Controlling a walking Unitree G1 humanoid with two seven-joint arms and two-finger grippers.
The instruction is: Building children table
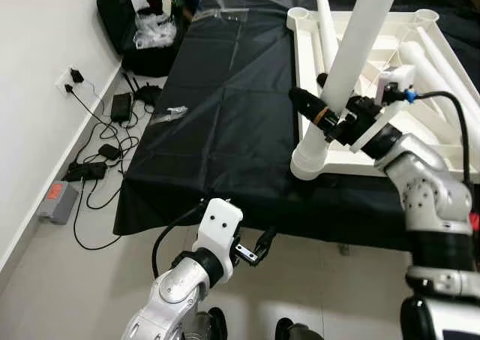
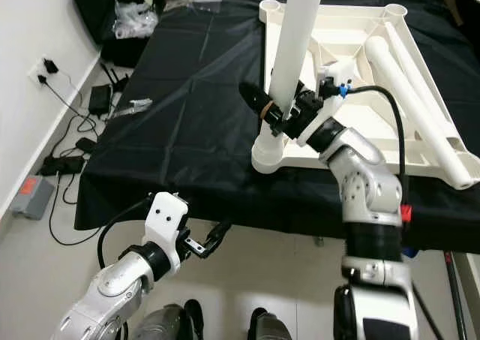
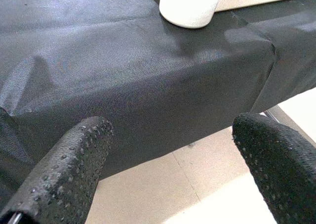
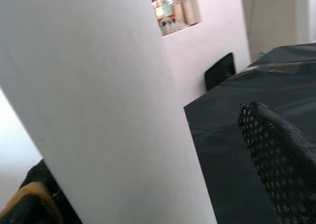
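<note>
A: Why is the white table frame point(image 1: 307, 92) upside down on the black-covered tabletop point(image 1: 225, 115)?
B: Likely so the sockets face up. The right gripper point(image 1: 324, 115) clamps the white leg point(image 1: 352, 55), which stands in the near corner socket point(image 1: 309, 163).
A: Fingers?
B: One on each side of the leg, just above the socket. The left gripper point(image 1: 259, 248) hangs spread and empty below the tabletop edge. Spare legs point(image 2: 420, 107) lie in the frame.

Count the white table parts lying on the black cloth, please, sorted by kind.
Tabletop, upside down: 1
Leg standing in a corner socket, held by the right pincer: 1
Legs lying inside the tabletop: 3
Total: 5
</note>
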